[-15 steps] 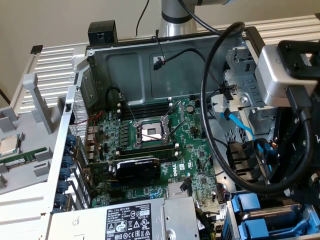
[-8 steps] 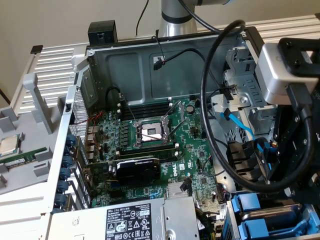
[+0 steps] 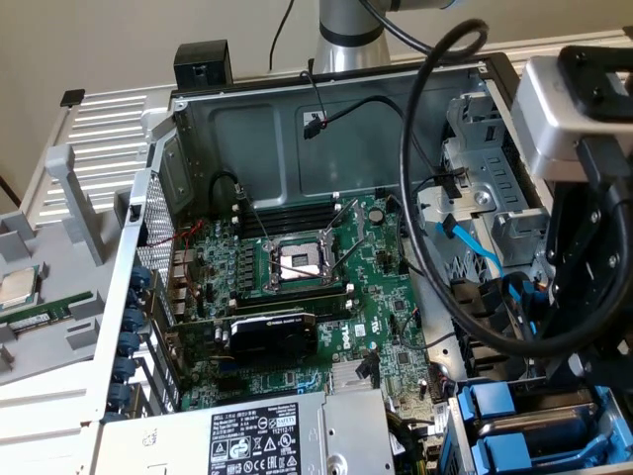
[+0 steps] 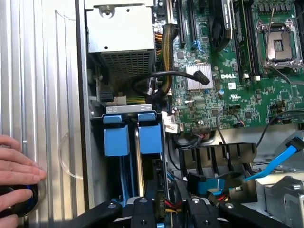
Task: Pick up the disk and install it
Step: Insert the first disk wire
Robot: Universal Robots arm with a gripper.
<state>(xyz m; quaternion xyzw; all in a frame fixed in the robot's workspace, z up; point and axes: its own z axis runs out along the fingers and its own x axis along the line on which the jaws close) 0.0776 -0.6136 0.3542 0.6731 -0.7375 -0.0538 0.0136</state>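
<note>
A computer-repair workbench: an opened desktop case (image 3: 247,129) exposes its motherboard (image 3: 326,287) (Dell-branded) on a table.

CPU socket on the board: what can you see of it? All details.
The CPU socket is a square bright-metal frame around a pale centre that looks bare, with no cooler on it. Thin wire levers stand up off its corners, apparently unlatched and angled outward. It lies flat on the green motherboard, roughly mid-board. Dark memory slots run beside it and a black expansion card sits nearby. Nothing else appears to touch it.
</note>
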